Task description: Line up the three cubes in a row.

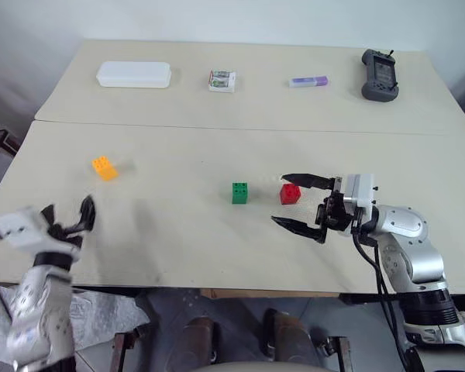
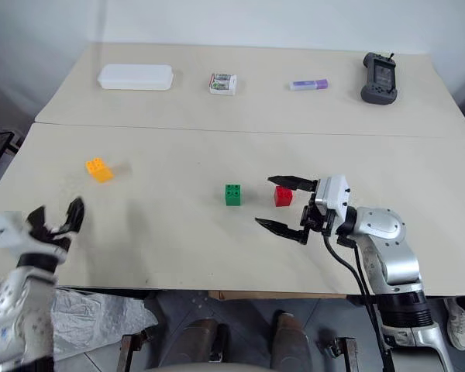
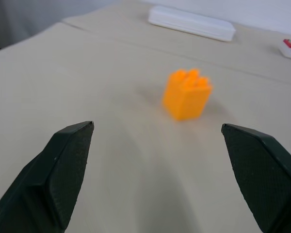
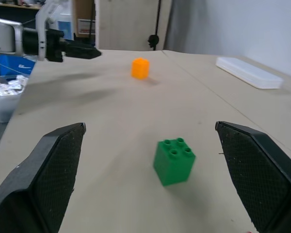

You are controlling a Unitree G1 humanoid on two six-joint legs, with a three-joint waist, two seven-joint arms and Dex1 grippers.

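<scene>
Right gripper (image 1: 301, 204): fingers spread wide, empty, pointing across the table, just beside the red cube (image 1: 290, 193).
Left gripper (image 1: 68, 217): fingers wide apart, empty, near the table's front-left edge, aimed at the yellow-orange cube (image 1: 104, 167).
Green cube (image 1: 239, 192): just left of the red one, level with it.
Yellow-orange cube: well apart to the left, slightly farther back.
Table (image 1: 178, 240): beige.

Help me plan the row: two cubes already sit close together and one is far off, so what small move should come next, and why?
Probably ease the open left end effector forward around the orange cube. That cube stands alone, far from the green cube and red cube, which sit side by side near the open right end effector. In the left wrist view it lies just ahead between the fingers.
</scene>
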